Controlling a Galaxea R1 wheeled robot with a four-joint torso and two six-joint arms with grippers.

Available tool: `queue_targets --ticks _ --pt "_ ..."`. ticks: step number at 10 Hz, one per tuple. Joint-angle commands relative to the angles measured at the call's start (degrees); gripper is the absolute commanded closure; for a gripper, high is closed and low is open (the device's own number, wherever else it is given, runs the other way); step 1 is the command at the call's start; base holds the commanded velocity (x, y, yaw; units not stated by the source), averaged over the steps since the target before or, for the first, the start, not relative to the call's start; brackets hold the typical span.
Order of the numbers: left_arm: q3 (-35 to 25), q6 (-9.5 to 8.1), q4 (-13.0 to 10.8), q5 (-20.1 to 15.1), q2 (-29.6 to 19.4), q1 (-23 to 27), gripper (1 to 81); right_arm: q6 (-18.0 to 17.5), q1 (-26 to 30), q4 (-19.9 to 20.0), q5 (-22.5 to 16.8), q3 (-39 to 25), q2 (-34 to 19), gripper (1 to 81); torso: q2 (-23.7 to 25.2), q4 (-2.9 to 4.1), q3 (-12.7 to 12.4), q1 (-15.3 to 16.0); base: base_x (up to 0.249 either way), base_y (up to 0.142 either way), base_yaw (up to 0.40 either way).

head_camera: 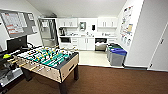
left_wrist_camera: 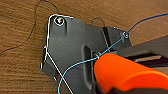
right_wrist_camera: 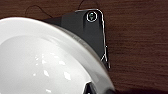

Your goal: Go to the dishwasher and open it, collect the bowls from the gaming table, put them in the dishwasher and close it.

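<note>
White bowl [right_wrist_camera: 50,62] in rt wrist cam; dishwasher [head_camera: 101,44] open.

Football table [head_camera: 65,65]: pale wood sides, dark legs, green field with white markings.
Carpet [head_camera: 112,81]: dark reddish brown, plain, under the football table.
Kitchen floor [head_camera: 91,58]: cream, beyond the football table.
Cabinets [head_camera: 86,43]: white, on the far wall behind the football table.
Dishwasher [head_camera: 100,44]: open, dark inside with a silvery front, among the white cabinets.
Bins [head_camera: 117,56]: grey with blue and green lids, far right of the football table.
Notice board [head_camera: 16,23]: grey, with white papers.
Bowl [right_wrist_camera: 47,62]: glossy white, over brown wood grain.
Wire [left_wrist_camera: 82,63]: blue, crossing a dark plate.
Orange object [left_wrist_camera: 127,75]: bright orange.
</note>
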State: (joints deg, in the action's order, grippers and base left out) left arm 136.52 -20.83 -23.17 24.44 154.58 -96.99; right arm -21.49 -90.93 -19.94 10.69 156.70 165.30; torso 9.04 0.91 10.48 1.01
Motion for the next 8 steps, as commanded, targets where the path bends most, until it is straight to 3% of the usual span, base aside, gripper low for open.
queue_targets --ticks 1,6,8 --pt "-0.21 0.18 -1.00 -1.68 -1.28 0.97 81.1 0.05 2.28 -0.62 -2.08 0.18 -0.92 81.1 0.00 0.00 0.00 0.00 0.135 -0.073 0.000" --pt "-0.29 0.18 -1.00 -1.68 -1.28 0.96 81.1 0.05 2.11 -0.46 -1.99 0.18 -0.92 81.1 0.00 0.00 0.00 0.00 0.135 -0.073 0.000" --pt "-0.38 0.18 -1.00 -1.68 -1.28 0.96 81.1 0.05 2.11 -0.62 -1.99 0.18 -0.92 81.1 -0.02 0.00 0.00 0.05 0.120 0.000 0.000"
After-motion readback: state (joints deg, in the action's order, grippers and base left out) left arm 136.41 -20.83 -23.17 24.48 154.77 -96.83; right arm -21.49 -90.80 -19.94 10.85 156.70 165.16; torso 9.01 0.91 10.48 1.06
